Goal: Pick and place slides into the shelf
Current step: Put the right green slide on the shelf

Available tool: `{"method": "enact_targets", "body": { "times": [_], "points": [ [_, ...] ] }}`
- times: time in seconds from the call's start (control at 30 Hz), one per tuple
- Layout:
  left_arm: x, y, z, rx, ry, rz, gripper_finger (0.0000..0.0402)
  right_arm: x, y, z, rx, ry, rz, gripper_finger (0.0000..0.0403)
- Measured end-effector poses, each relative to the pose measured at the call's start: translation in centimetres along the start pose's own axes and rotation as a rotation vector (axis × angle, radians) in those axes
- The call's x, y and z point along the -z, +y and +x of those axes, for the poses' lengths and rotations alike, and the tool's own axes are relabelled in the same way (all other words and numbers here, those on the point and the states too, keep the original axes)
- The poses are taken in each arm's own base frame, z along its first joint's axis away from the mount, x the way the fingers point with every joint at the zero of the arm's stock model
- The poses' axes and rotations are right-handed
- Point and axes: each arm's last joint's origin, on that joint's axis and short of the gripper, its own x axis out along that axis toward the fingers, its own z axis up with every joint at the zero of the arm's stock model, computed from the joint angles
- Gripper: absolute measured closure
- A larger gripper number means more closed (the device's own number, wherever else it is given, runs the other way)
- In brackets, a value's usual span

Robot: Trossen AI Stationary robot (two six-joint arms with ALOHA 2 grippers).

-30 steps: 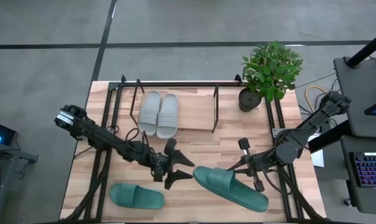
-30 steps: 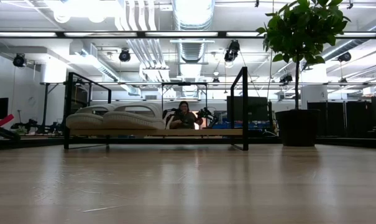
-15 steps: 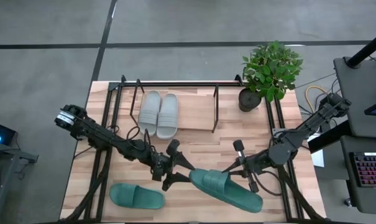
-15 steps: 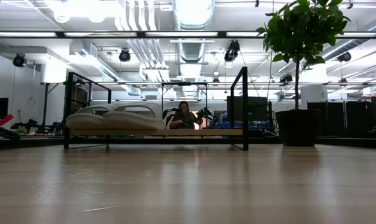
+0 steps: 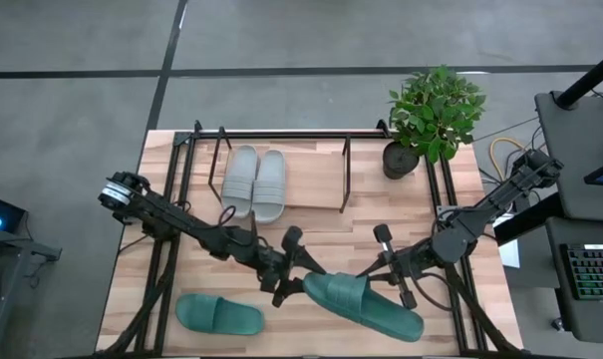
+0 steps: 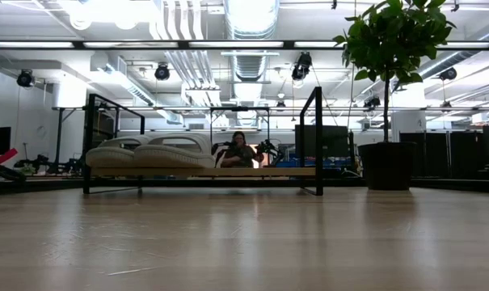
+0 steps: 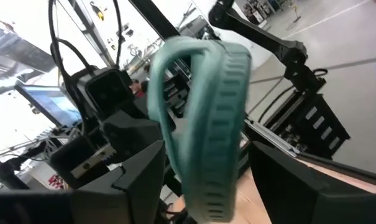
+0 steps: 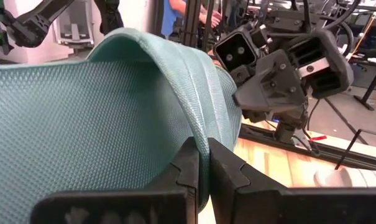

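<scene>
On the surface [image 5: 321,239], the shelf [image 5: 281,135] at upper centre holds two grey slides [image 5: 254,181]. At lower centre, a green slide [image 5: 366,304] is pinched by the right gripper [image 5: 381,271]; the left gripper [image 5: 301,271], jaws wide, straddles its tip. A loose handover could drop it.

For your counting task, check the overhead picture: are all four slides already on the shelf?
No, only the two grey slides sit on the shelf; one teal slide lies on the table and another is held.
</scene>
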Motion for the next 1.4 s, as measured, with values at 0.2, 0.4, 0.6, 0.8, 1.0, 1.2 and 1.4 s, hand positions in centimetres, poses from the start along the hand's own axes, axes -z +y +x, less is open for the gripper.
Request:
{"method": "enact_targets", "body": {
  "times": [0.2, 0.4, 0.6, 0.8, 1.0, 1.2, 1.4],
  "points": [
    [0.0, 0.0, 0.0, 0.006, -0.001, -0.001, 0.0197, 0.1, 0.0, 0.0, 0.000, 0.007, -0.003, 0.0394],
    [-0.2, 0.0, 0.1, 0.033, -0.037, -0.001, 0.0262, 0.1, 0.0, 0.0, 0.001, 0.006, -0.003, 0.0394],
    [-0.4, 0.1, 0.2, 0.047, -0.051, 0.006, 0.0374, 0.0, 0.0, 0.0, 0.003, 0.003, -0.004, 0.0394],
    [-0.4, 0.1, 0.2, 0.043, -0.051, 0.008, 0.0382, 0.0, 0.0, 0.0, 0.005, 0.003, -0.009, 0.0385],
    [-0.4, 0.3, 0.1, 0.013, -0.033, 0.013, 0.0384, -1.1, -0.6, -1.3, 0.074, 0.016, -0.010, 0.0341],
    [-0.5, 0.7, -0.1, -0.050, 0.021, 0.011, 0.0384, -2.4, -1.6, -3.7, 0.226, 0.106, -0.005, 0.0293],
    [-0.4, 0.5, -0.5, -0.049, 0.105, 0.013, 0.0384, -4.2, -2.2, -5.6, 0.246, 0.078, 0.068, 0.0264]
  ]
}}
